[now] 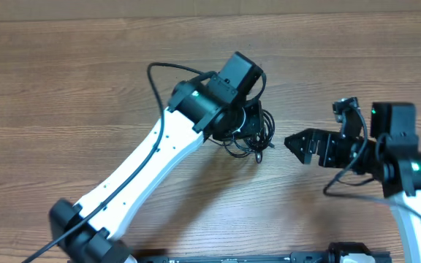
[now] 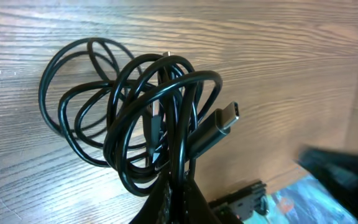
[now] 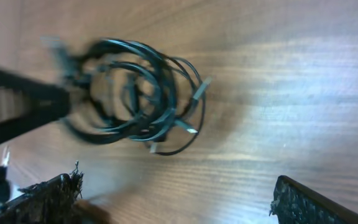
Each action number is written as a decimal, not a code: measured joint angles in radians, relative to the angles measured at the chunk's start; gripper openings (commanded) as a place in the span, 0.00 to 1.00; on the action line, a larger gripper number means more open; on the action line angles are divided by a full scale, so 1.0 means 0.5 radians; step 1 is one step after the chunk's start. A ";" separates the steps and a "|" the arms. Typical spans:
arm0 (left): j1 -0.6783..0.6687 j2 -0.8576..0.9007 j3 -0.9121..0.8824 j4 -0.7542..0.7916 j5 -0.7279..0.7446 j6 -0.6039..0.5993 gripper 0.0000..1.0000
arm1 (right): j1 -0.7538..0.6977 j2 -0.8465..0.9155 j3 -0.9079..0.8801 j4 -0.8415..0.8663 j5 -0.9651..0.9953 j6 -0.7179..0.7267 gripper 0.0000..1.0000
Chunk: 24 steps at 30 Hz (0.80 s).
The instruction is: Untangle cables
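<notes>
The cables (image 1: 258, 137) are thin black cords bunched in a small coil at the table's middle. In the left wrist view the coil (image 2: 145, 118) hangs in tangled loops, with a dark plug end (image 2: 224, 119) sticking out to the right. My left gripper (image 2: 180, 190) is shut on a few strands at the coil's lower edge. From overhead it (image 1: 247, 126) sits right over the bundle. My right gripper (image 1: 292, 142) stands open just right of the coil, apart from it. In its own view the cables (image 3: 135, 93) lie ahead of the wide-open fingers (image 3: 48, 199).
The wooden table (image 1: 86, 80) runs all round the coil. The left arm (image 1: 152, 164) crosses from the front left toward the middle. Its dark, blurred gripper body (image 3: 14, 112) shows at the left of the right wrist view.
</notes>
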<state>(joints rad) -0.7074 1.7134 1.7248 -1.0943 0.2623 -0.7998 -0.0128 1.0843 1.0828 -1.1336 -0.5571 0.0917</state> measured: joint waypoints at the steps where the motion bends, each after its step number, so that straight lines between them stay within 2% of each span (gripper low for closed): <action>1: 0.000 -0.030 0.002 0.000 0.002 0.007 0.04 | 0.000 0.037 0.000 -0.003 -0.012 0.000 1.00; 8: 0.000 -0.162 0.010 0.053 0.109 0.061 0.04 | 0.001 0.370 0.000 -0.001 -0.188 -0.005 1.00; 15: 0.000 -0.173 0.014 0.101 0.272 0.105 0.04 | 0.001 0.558 0.000 0.038 -0.271 -0.021 1.00; 24: 0.050 -0.184 0.014 0.244 0.631 0.246 0.04 | 0.000 0.610 0.000 0.056 0.011 0.043 1.00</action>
<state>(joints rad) -0.6827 1.6215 1.7317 -0.9722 0.5777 -0.6765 -0.0128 1.3891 1.0828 -1.1053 -0.5514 0.1131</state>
